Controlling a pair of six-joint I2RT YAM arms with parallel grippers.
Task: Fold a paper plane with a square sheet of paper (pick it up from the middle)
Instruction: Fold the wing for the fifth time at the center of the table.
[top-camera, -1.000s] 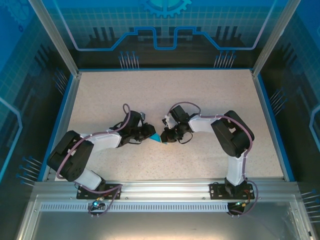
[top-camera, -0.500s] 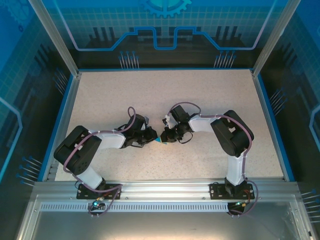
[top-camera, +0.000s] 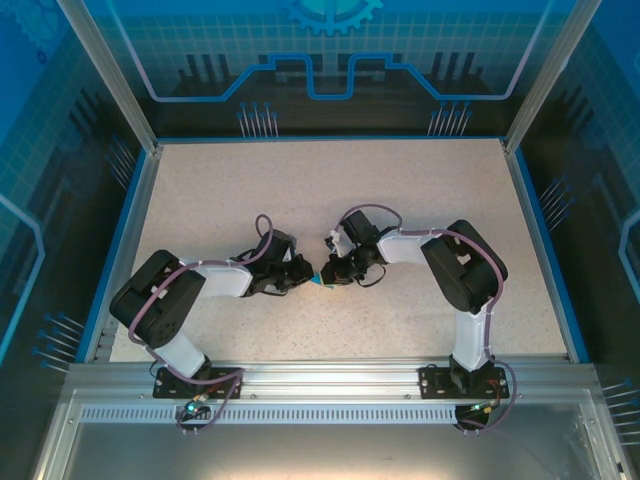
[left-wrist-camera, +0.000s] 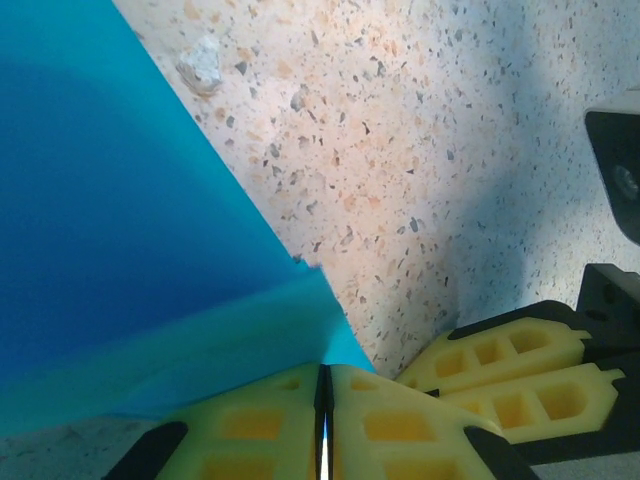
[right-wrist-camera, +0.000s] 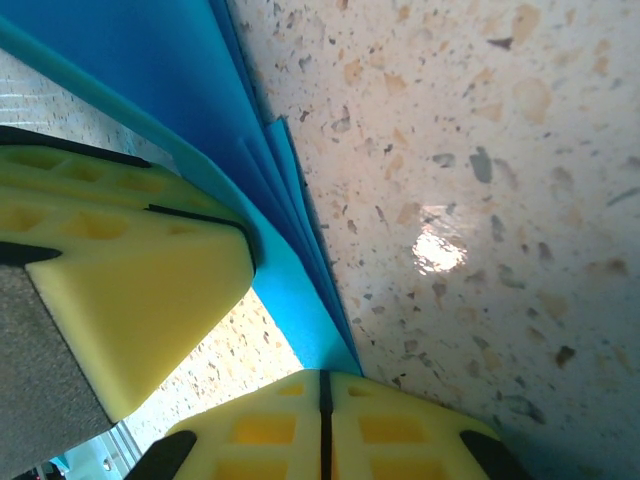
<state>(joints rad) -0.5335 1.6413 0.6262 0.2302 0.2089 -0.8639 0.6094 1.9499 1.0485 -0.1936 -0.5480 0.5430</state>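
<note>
Top external view has the two arms bent inward so that their ends meet near the middle of the speckled table (top-camera: 400, 190), the left fingers (top-camera: 300, 272) and the right fingers (top-camera: 336, 270) facing each other with a small sliver of blue paper (top-camera: 316, 283) between them, low over the table. Left wrist view puts the blue paper (left-wrist-camera: 130, 230) across the left half of the picture as a broad flat face with a paler folded band along its lower edge. It narrows to a corner that runs down into the seam of the left arm's own yellow fingers (left-wrist-camera: 255, 425), which are pressed together on it with only a thin bright line between the pads. Just right of that corner are the right arm's yellow fingers (left-wrist-camera: 500, 350), stacked one on the other with no gap, over bare table (left-wrist-camera: 420, 150). Right wrist view shows the paper (right-wrist-camera: 150, 60) as several layered edges fanning out from upper left. These draw together to a point at the seam of the right arm's own fingers (right-wrist-camera: 255, 435), which are clenched on that tip. A pad of the left fingers (right-wrist-camera: 130, 270) lies against the paper's near side just beside that grip, and the table (right-wrist-camera: 450, 150) is to the right of the paper.
</note>
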